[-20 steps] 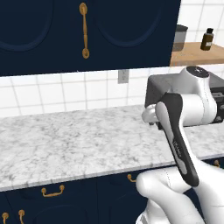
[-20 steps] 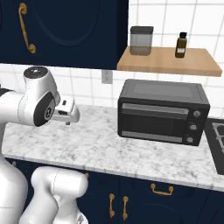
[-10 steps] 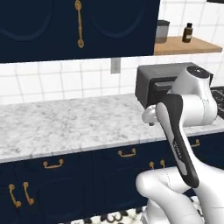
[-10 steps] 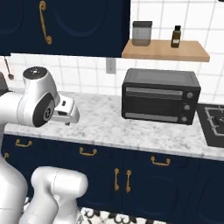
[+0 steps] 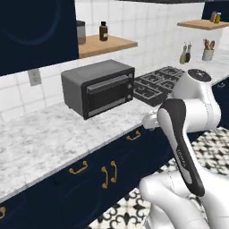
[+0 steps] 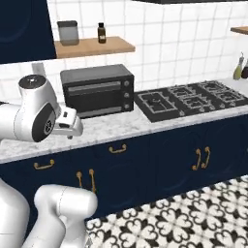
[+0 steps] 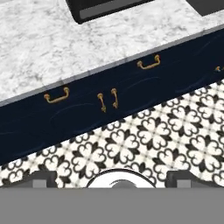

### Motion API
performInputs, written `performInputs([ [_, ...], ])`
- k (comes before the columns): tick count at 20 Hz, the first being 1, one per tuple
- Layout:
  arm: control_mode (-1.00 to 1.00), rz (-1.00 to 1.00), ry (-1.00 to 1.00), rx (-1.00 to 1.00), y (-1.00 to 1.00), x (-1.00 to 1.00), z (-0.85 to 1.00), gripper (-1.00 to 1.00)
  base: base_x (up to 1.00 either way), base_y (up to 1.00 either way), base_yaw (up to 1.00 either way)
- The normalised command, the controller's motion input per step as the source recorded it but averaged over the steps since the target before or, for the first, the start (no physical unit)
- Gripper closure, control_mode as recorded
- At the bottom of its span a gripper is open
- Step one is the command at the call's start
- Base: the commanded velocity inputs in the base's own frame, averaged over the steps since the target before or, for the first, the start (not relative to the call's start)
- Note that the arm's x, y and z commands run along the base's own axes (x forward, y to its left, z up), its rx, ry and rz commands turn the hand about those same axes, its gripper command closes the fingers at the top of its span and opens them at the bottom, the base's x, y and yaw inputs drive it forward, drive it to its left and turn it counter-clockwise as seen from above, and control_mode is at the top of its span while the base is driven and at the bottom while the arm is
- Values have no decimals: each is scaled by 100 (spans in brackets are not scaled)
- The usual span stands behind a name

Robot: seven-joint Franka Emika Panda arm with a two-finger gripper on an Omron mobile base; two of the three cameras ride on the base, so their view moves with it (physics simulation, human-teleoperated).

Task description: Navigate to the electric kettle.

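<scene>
One black oven (image 5: 99, 86) (boxy), two shelf containers (image 6: 68, 32), one stovetop (image 6: 191, 98).

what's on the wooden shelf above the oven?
On the wooden shelf above the oven: a grey canister and a dark brown bottle, standing apart. Canister contents cannot be seen.

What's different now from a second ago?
The base drove back and turned right, so the whole view shifted: the gas hob and patterned floor came into view. The black oven, the shelf and the folded arm stayed as they were.
</scene>
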Motion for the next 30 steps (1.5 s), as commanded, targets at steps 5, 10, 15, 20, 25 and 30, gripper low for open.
performInputs([
  [5,100,0,0,0,0,0,0,-100,0,-10,-94],
  [10,100,0,0,0,0,0,0,-100,1,-3,-95],
  [15,100,0,0,0,0,0,0,-100,0,0,-100],
  [20,100,0,0,0,0,0,0,-100,5,0,-97],
  [25,100,0,0,0,0,0,0,-100,5,0,-96],
  [30,100,0,0,0,0,0,0,-100,2,0,-98],
])
